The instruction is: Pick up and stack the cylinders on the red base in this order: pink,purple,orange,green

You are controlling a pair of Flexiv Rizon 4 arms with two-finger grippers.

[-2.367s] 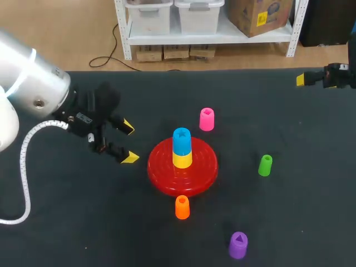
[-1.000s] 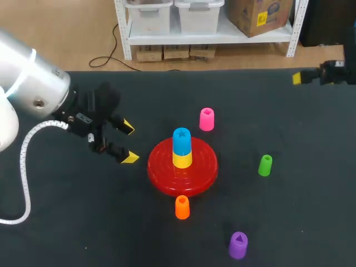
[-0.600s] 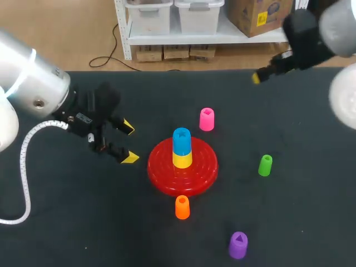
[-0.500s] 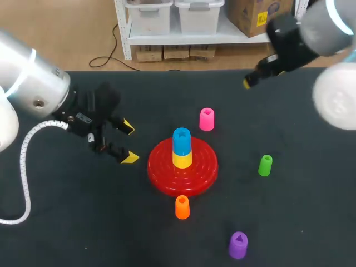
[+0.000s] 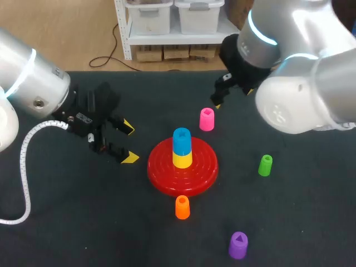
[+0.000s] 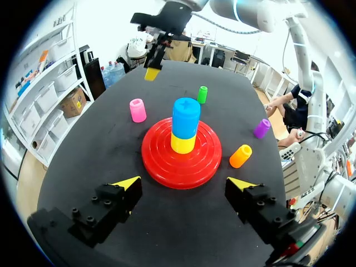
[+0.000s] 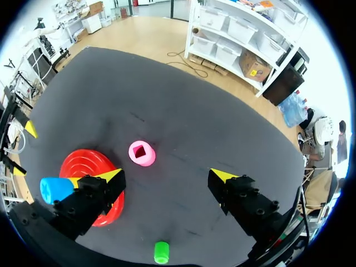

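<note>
Right gripper [image 7: 168,176] hangs above the table [image 5: 67,222] with its yellow-tipped fingers spread wide and nothing between them. Just ahead of it and lower down, a little toward the finger on the base's side, stands the pink cylinder [image 7: 142,153]. It is upright, with its long axis vertical and its square-holed top facing the wrist. I judge that a descent with a small shift toward that finger would bring the fingers to either side of it.

Next out is the red base [image 5: 161,172], which already carries a yellow cylinder [image 5: 182,160] with a blue cylinder [image 5: 181,140] on top, so pink would have to sit on the blue. Farther off, the green cylinder [image 5: 265,165], orange cylinder [image 5: 182,207] and purple cylinder [image 5: 238,245] stand upright, well apart from one another.

Beyond the base from pink, the left gripper [image 5: 128,142] is likewise wide open and empty, so the right arm is nearer.
</note>
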